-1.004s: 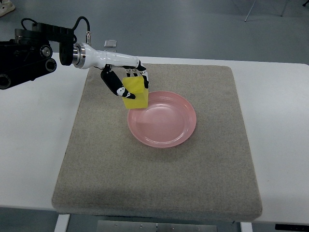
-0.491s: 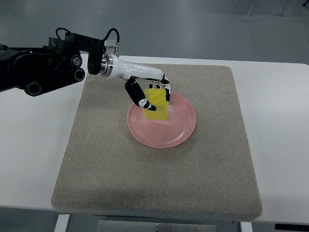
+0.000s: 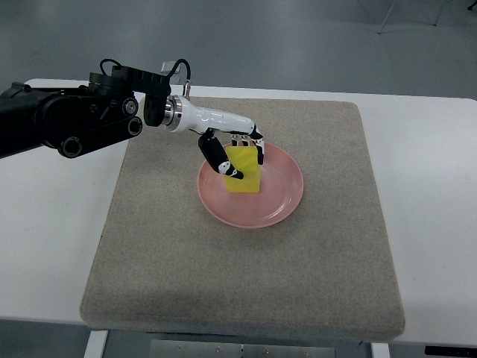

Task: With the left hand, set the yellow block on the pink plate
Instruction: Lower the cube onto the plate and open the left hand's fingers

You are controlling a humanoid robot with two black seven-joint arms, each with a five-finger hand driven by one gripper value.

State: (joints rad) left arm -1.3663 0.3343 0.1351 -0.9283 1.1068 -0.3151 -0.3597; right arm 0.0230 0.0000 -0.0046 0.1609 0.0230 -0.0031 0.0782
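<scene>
Since a moment ago your left hand (image 3: 237, 153) has carried the yellow block (image 3: 244, 171) lower over the pink plate (image 3: 282, 198), fingers still pinching it; release looks close.

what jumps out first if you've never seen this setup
The bright yellow block stands out most, held in the left hand over the left part of the pink plate. The plate sits near the middle of a grey mat on a white table, with the black arm entering from the left.
</scene>
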